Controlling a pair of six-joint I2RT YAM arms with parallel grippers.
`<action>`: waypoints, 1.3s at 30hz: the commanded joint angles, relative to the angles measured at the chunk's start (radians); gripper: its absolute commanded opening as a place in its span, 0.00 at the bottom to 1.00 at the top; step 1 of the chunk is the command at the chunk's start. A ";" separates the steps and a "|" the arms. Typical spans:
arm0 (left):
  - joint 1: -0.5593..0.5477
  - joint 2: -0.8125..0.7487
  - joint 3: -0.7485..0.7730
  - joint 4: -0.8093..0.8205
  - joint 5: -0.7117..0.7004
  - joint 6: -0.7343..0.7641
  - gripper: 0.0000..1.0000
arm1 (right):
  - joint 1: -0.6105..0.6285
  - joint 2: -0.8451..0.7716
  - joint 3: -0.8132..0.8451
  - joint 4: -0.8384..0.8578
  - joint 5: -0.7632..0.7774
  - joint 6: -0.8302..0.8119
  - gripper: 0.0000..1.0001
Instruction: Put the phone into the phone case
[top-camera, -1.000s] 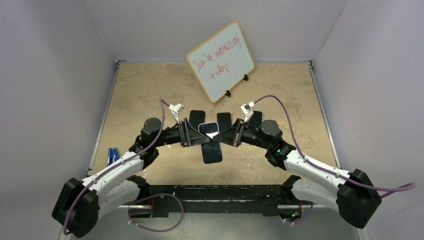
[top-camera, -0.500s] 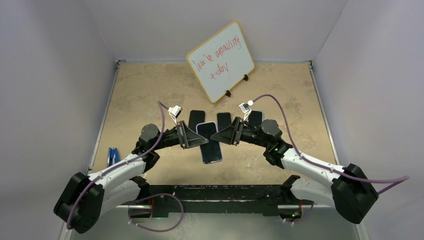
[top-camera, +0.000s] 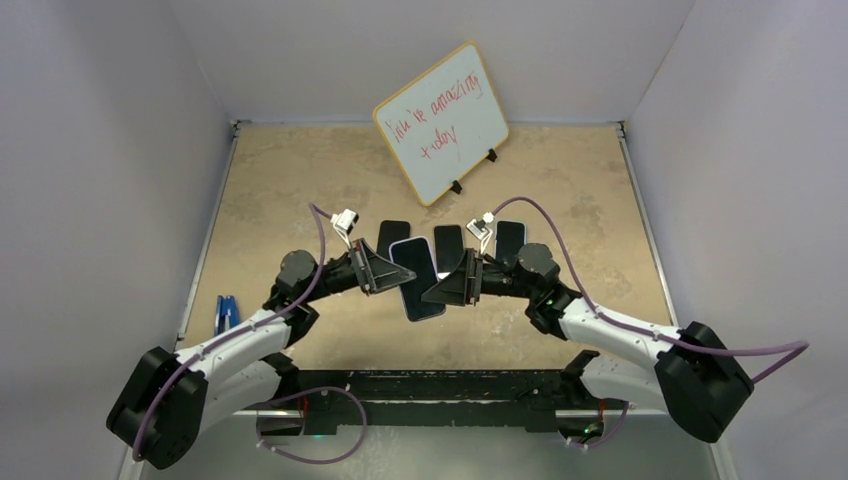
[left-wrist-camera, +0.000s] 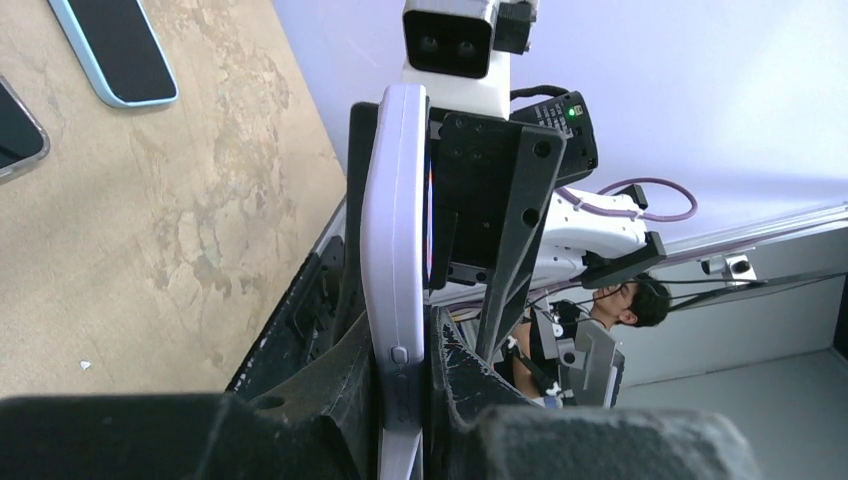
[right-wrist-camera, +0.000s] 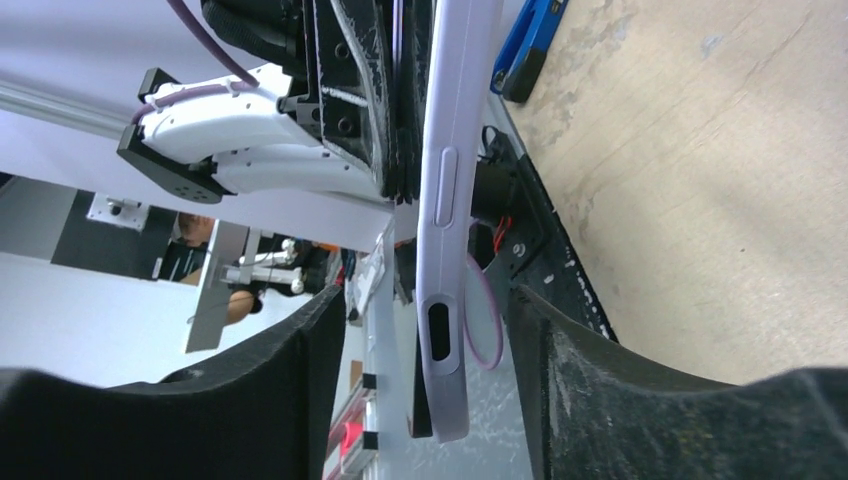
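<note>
From above the phone (top-camera: 418, 280) shows its dark screen with a pale rim, held in the air over the table (top-camera: 300, 180) between both arms. Only the wrist cameras show its thin edge: a lilac case (right-wrist-camera: 452, 190) with a side button and an oval slot. The left gripper (left-wrist-camera: 403, 365) is clamped on the lilac case. The fingers (right-wrist-camera: 290, 390) of the right gripper (top-camera: 435, 290) stand apart, one on each side, without touching. Whether the phone sits fully inside, I cannot tell.

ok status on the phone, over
Left fingers shut on lilac-rimmed phone, held aloft. Right fingers open, straddling it, not touching. Nothing in the way.
</note>
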 joint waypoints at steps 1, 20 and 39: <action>0.001 -0.040 0.000 0.085 -0.054 0.017 0.00 | 0.004 0.013 0.011 0.048 -0.073 0.005 0.60; 0.002 -0.059 0.009 -0.043 0.042 0.028 0.43 | 0.003 -0.044 -0.012 -0.007 0.108 0.054 0.00; 0.000 -0.026 -0.121 0.113 0.031 -0.090 0.35 | 0.004 0.101 -0.029 0.261 0.218 0.190 0.00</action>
